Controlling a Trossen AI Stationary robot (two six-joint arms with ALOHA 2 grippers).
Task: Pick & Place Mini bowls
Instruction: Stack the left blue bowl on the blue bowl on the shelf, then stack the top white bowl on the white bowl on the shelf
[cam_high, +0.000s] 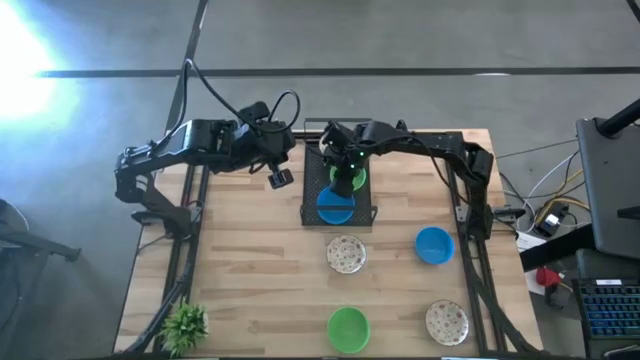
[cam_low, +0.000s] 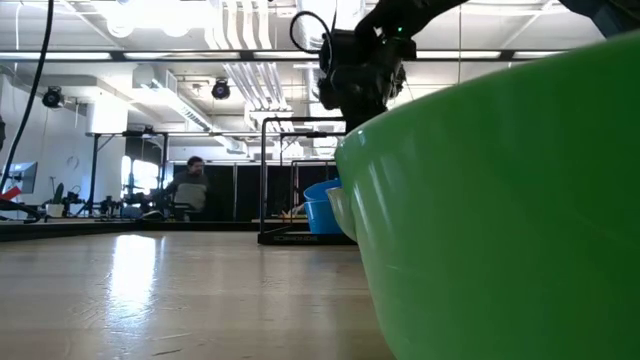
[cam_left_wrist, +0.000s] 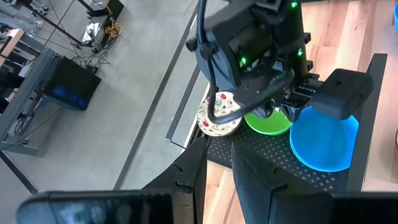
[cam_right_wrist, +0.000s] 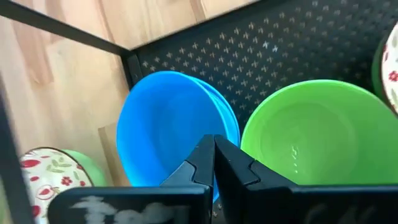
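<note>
A black mesh rack (cam_high: 366, 212) stands at the table's far middle. In it lie a blue mini bowl (cam_right_wrist: 165, 121), a green one (cam_right_wrist: 317, 134) and a floral white one (cam_left_wrist: 217, 115). My right gripper (cam_right_wrist: 214, 155) hangs shut over the rack, fingers pointing down between the blue and green bowls, nothing between them. My left gripper (cam_left_wrist: 219, 177) hovers open above the table just left of the rack (cam_high: 281, 178). More mini bowls rest on their bases on the table: floral (cam_high: 346, 254), blue (cam_high: 433, 245), green (cam_high: 348, 328), floral (cam_high: 447, 322).
A small potted plant (cam_high: 185, 325) stands at the near left corner. The green bowl (cam_low: 500, 200) at the near edge fills much of the low view. Bare wood lies on the table's left half (cam_high: 240, 260). A person sits in the room far behind the table (cam_low: 190, 190).
</note>
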